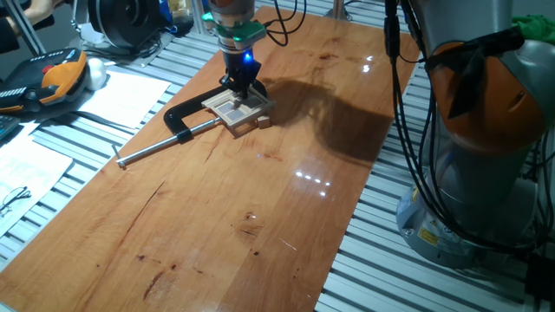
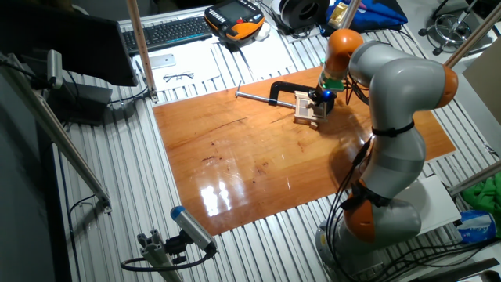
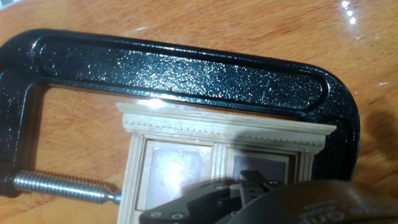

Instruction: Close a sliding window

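The sliding window (image 3: 227,132) is a small pale wood frame with two panes. It lies flat on the wooden table, held in a black C-clamp (image 3: 186,68). It also shows in one fixed view (image 1: 236,109) and in the other fixed view (image 2: 306,109). My gripper (image 1: 242,94) stands straight down over the window, with its tips at the panes. In the hand view the dark fingers (image 3: 186,208) sit together at the bottom edge, over the lower part of the panes. The gripper (image 3: 252,180) looks shut and holds nothing. The window's lower part is hidden behind the fingers.
The clamp's steel screw rod (image 1: 160,144) sticks out toward the table's left edge. Papers (image 1: 121,95), an orange and black pendant (image 1: 52,78) and a keyboard (image 2: 168,31) lie beyond the table (image 1: 260,217). The robot base (image 1: 486,130) stands on the right.
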{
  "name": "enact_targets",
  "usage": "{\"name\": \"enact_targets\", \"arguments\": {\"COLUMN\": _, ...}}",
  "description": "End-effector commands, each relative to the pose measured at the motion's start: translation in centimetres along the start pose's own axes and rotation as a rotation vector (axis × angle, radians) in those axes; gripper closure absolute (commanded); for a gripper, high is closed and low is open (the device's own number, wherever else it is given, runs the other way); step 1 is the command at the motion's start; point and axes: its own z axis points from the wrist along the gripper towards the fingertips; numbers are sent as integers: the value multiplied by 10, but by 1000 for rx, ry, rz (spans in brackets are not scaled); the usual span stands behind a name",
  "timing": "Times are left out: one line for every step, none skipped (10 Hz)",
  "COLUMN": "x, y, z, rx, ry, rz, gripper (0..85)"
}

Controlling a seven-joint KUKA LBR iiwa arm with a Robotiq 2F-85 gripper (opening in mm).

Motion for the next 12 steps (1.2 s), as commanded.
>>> {"name": "enact_targets", "arguments": {"x": 1, "y": 0, "z": 1, "rx": -4, "ry": 6, "rz": 0, "gripper": 850}}
{"name": "enact_targets", "arguments": {"x": 1, "y": 0, "z": 2, "rx": -7, "ry": 13, "rz": 2, "gripper": 850}}
{"name": "enact_targets", "arguments": {"x": 2, "y": 0, "z": 2, "rx": -7, "ry": 18, "rz": 2, "gripper": 850}}
{"name": "enact_targets", "arguments": {"x": 2, "y": 0, "z": 1, "rx": -7, "ry": 22, "rz": 2, "gripper": 850}}
{"name": "enact_targets", "arguments": {"x": 3, "y": 0, "z": 0, "rx": -5, "ry": 23, "rz": 2, "gripper": 850}}
{"name": "enact_targets", "arguments": {"x": 3, "y": 1, "z": 1, "rx": -5, "ry": 23, "rz": 2, "gripper": 850}}
{"name": "enact_targets", "arguments": {"x": 4, "y": 1, "z": 1, "rx": -9, "ry": 26, "rz": 2, "gripper": 850}}
{"name": "enact_targets", "arguments": {"x": 5, "y": 1, "z": 1, "rx": -10, "ry": 28, "rz": 3, "gripper": 850}}
{"name": "enact_targets", "arguments": {"x": 6, "y": 1, "z": 1, "rx": -11, "ry": 30, "rz": 3, "gripper": 850}}
{"name": "enact_targets", "arguments": {"x": 7, "y": 1, "z": 0, "rx": -14, "ry": 31, "rz": 5, "gripper": 850}}
{"name": "enact_targets", "arguments": {"x": 7, "y": 1, "z": -1, "rx": -11, "ry": 30, "rz": 5, "gripper": 850}}
{"name": "enact_targets", "arguments": {"x": 8, "y": 2, "z": -1, "rx": -11, "ry": 33, "rz": 5, "gripper": 850}}
